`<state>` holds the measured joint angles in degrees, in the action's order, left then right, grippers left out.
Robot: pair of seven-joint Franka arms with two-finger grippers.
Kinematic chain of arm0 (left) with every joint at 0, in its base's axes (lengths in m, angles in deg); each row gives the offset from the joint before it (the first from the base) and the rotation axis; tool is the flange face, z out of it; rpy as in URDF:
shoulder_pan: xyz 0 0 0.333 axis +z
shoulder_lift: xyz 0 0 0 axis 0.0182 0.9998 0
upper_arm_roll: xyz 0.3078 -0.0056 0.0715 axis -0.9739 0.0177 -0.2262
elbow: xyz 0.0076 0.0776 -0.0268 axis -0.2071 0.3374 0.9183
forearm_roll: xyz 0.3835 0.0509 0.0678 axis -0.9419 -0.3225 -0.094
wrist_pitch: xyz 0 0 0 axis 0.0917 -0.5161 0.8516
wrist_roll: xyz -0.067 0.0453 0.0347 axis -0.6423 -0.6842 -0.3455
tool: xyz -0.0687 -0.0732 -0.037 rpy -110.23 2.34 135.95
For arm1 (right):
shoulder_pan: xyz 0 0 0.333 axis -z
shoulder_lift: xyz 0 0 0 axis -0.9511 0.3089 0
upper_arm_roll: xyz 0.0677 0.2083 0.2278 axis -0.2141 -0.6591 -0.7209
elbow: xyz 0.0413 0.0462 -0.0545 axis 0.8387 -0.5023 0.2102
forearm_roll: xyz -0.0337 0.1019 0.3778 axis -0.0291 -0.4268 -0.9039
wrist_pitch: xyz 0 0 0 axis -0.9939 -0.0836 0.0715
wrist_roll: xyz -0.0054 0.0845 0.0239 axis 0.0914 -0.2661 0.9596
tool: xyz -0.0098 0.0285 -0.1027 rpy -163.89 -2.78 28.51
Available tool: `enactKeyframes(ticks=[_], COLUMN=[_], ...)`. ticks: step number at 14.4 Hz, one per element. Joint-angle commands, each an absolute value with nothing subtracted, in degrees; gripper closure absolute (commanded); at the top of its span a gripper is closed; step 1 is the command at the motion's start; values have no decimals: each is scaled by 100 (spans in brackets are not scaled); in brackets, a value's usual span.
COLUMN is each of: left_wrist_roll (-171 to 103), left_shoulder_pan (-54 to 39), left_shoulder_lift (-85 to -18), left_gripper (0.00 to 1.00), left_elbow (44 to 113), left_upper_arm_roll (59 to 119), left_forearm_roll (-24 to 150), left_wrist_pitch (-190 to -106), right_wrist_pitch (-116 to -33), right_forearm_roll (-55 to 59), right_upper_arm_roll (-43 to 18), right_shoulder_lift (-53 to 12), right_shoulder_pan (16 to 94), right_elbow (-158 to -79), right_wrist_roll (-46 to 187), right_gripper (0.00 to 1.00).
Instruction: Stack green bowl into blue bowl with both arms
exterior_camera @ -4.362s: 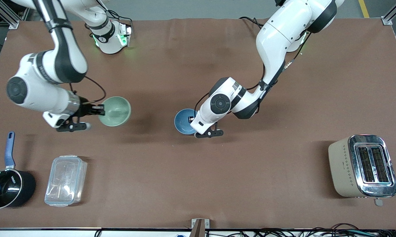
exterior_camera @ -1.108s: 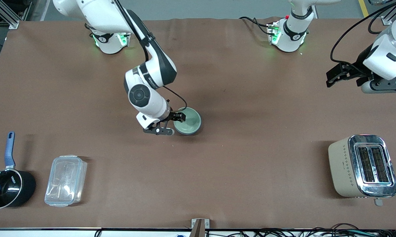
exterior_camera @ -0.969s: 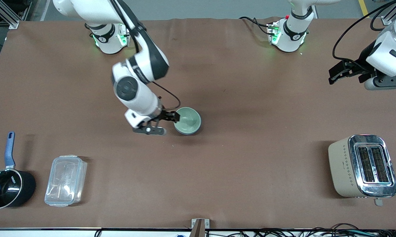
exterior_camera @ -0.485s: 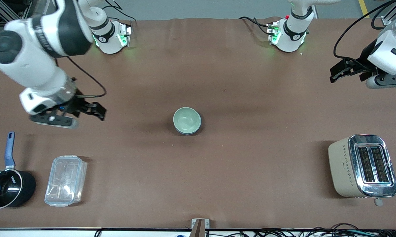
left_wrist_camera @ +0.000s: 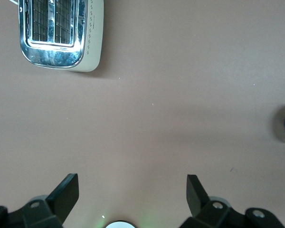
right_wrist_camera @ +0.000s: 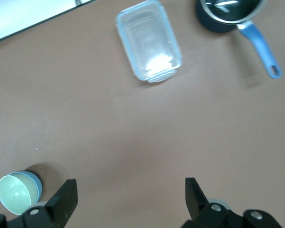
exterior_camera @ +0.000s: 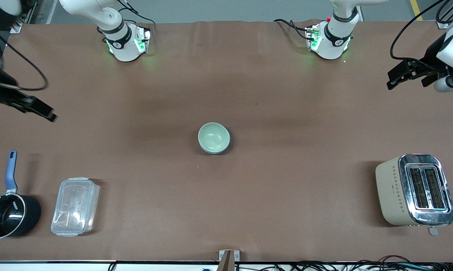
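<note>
At the right arm's end of the table you see the right gripper [exterior_camera: 42, 111] up in the air, over the bare brown table [exterior_camera: 249, 195], holding nothing. In the right wrist view its two fingers [right_wrist_camera: 66, 197] stand wide apart with only the table surface between them. Nearer to the front camera at this same end stand the black saucepan [exterior_camera: 9, 212] with its blue handle and, just beside it, the clear plastic container [exterior_camera: 75, 206] with its lid on; they are near each other but not touching.

In the middle of the table you find the green bowl [exterior_camera: 213, 137]. It sits inside the blue bowl [exterior_camera: 227, 145], and only a thin blue edge shows around its side. In the right wrist view you can see the same pair, the blue wall [right_wrist_camera: 34, 183] showing beside the green inside [right_wrist_camera: 13, 192]. Both grippers are well apart from the bowls.

At the left arm's end, the beige toaster [exterior_camera: 414, 190] with its chrome top stands nearer to the front camera. The left gripper [exterior_camera: 401, 74] hangs up in the air over the table at this end, and it is empty. In the left wrist view its fingers [left_wrist_camera: 66, 194] are spread wide.
</note>
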<state>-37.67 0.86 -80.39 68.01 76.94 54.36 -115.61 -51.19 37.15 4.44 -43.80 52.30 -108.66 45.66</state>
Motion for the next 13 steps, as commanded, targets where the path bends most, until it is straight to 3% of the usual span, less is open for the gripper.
enactKeyframes(ticks=[1, 5, 8, 13], left_wrist_roll=[-3752, -3735, -3735, -3735], left_shoulder_pan=[78, 113, 104, 113], left_shoulder_lift=[-8123, -7913, -7904, -7895], left_gripper=[0, 0, 0, 0], left_elbow=[6836, 6582, 6555, 6555], left_upper_arm_roll=[7746, 7737, 7728, 7702], left_forearm_roll=[5348, 5392, 5357, 5339], left_wrist_pitch=[-11501, -11475, -11309, -11228], right_wrist_pitch=[-4801, -4757, -4757, -4695], right_forearm_roll=[3730, 3694, 3738, 3756], right_upper_arm_roll=[-498, -1053, -888, -887], right_shoulder_lift=[-4325, -4369, -4369, -4369], right_shoulder_pan=[6643, 7736, 7254, 7174], right_elbow=[-10578, -10622, -10657, -10674], right_wrist_roll=[4626, 6001, 6042, 6077], right_gripper=[0, 0, 0, 0])
